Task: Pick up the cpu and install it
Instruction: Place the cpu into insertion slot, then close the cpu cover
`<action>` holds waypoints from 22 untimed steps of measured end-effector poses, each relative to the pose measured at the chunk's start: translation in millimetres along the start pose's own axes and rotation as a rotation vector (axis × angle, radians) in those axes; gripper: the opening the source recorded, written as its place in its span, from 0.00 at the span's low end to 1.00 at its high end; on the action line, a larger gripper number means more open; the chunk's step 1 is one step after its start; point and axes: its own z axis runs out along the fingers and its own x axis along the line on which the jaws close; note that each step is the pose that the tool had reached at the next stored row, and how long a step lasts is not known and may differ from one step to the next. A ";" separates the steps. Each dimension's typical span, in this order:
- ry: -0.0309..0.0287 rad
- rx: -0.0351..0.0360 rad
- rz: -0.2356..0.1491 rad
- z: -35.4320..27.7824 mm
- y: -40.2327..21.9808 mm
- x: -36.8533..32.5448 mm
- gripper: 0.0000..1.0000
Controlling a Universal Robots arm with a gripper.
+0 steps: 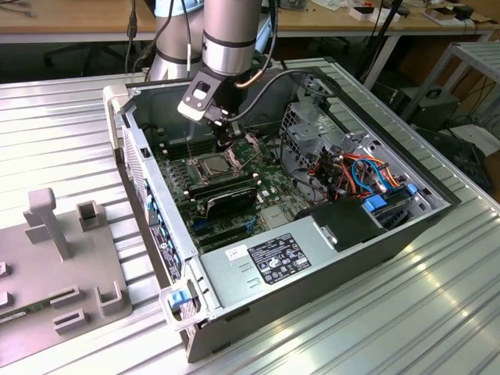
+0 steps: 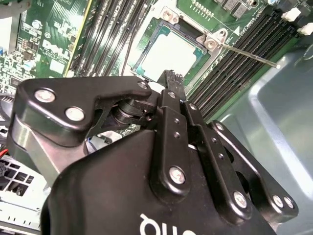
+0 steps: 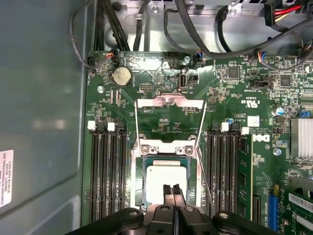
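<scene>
The cpu (image 3: 164,178) lies flat in the metal-framed socket (image 3: 136,176) on the green motherboard, its silvery face up. It also shows in the second wrist view as the cpu (image 2: 171,51). The socket's load plate (image 3: 168,100) is swung open away from it, and the thin lever rod (image 3: 205,171) stands free beside it. My gripper (image 3: 171,192) hangs just above the chip's near edge, fingers together with nothing between them. In the exterior view my gripper (image 1: 225,142) reaches into the open computer case, directly over the socket (image 1: 211,166).
Rows of black memory slots (image 3: 105,176) flank the socket on both sides. A power supply (image 1: 273,258), a drive cage with coloured cables (image 1: 355,168) and the case walls (image 1: 137,168) hem in the board. A grey fixture (image 1: 55,226) stands outside the case.
</scene>
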 end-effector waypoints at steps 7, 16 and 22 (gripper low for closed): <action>-0.0003 0.0000 0.000 -4.3 0.2 -0.1 0.11; -0.0001 0.0000 0.000 -6.0 0.3 -0.1 0.11; 0.0000 -0.0001 0.000 -10.5 0.6 -0.3 0.11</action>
